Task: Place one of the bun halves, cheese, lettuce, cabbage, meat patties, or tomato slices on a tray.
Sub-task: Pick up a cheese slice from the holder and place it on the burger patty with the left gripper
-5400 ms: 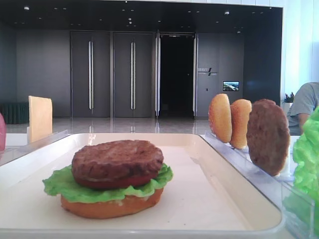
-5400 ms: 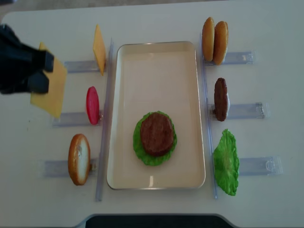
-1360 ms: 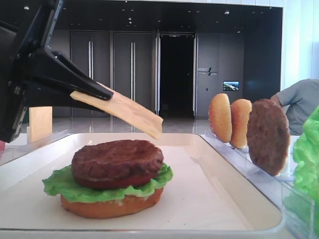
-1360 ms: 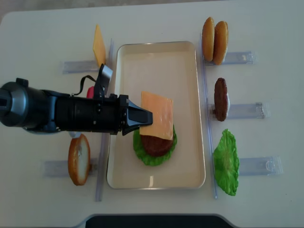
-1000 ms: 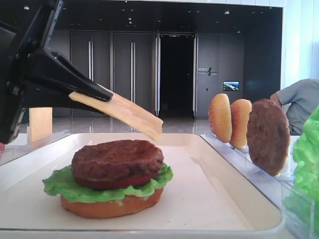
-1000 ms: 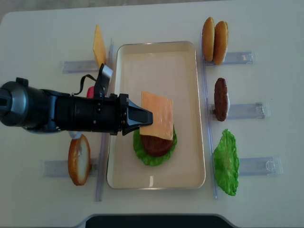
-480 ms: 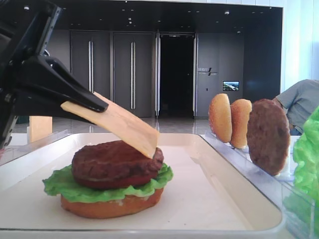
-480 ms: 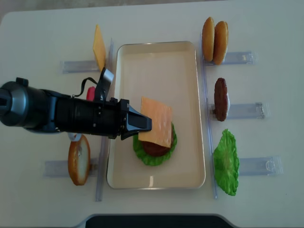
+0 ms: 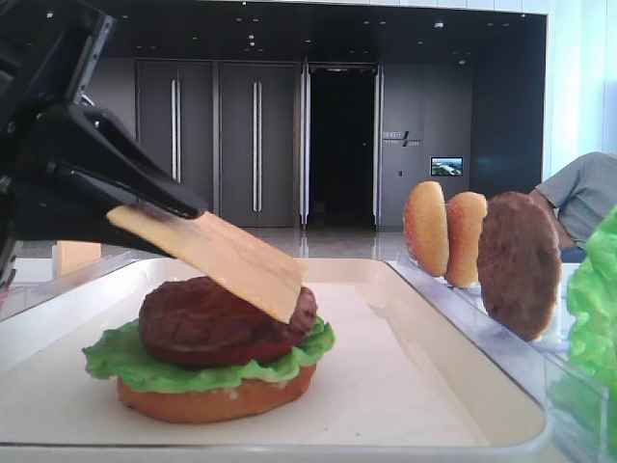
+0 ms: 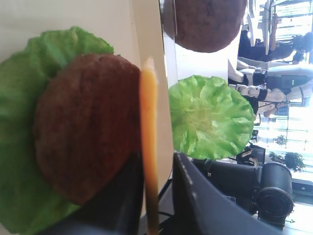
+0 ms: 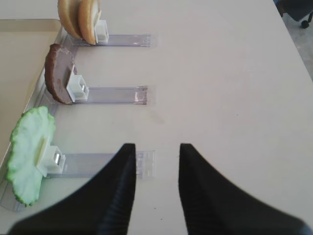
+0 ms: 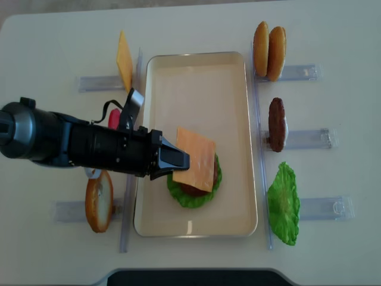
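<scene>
White table [image 12: 196, 24], cheese [image 12: 194, 159] between fingers [image 12: 176, 157] (tilted)

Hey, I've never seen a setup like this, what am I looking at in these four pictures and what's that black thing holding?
It is a two-armed robot at a white table. One picture looks straight down, one looks level across the tray, and two come from cameras on the robot's wrists. The black arm ends in the left gripper, which holds a cheese slice by one edge, its far corner resting on the meat patty. That patty sits on lettuce and a bun half. Spare buns, another patty, a lettuce leaf and more cheese stand in clear holders alongside. The right gripper hangs open, empty.
</scene>
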Robot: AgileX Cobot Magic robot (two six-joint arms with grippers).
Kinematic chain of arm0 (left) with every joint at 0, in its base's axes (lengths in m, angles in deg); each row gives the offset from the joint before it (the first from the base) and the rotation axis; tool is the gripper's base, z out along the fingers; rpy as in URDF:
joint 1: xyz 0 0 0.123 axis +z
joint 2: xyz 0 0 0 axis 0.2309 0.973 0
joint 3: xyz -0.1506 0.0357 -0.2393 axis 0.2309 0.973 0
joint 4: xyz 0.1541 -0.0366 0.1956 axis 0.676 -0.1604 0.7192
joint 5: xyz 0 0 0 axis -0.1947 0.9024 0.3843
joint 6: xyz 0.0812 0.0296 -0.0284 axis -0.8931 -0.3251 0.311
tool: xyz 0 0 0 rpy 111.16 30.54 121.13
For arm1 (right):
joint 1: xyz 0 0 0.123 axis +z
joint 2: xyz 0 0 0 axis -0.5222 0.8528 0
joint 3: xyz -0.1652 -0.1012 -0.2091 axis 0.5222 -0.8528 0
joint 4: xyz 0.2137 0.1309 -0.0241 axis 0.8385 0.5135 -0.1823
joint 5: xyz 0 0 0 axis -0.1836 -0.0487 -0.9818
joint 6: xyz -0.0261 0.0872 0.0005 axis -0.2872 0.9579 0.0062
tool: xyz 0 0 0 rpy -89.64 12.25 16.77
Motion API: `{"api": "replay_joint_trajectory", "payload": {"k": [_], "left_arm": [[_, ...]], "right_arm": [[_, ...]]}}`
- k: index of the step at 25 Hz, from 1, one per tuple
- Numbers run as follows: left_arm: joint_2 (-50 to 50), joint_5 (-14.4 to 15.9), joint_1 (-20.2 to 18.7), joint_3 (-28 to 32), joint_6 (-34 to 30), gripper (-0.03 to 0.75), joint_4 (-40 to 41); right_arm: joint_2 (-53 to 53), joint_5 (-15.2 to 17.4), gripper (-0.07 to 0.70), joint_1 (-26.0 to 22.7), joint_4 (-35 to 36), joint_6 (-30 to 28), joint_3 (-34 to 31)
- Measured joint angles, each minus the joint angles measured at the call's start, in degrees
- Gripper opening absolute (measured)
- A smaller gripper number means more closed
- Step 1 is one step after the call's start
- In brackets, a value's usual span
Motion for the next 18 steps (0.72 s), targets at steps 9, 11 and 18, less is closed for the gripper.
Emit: {"api": "replay_joint_trajectory", "payload": {"k": [9, 11, 18], "left_arm": [[0.0, 0.0, 0.0, 0.0, 0.76, 0.396, 0.19], [0.0, 0.0, 0.0, 0.0, 1.24, 0.415, 0.19], [0.0, 0.0, 0.0, 0.0, 2.21, 0.519, 0.19]], "right_arm": [[0.0, 0.0, 0.241, 0.0, 0.0, 0.0, 0.0], [0.0, 0.0, 0.241, 0.0, 0.0, 0.0, 0.0], [0.0, 0.0, 0.241, 0.08, 0.0, 0.0, 0.0]]}}
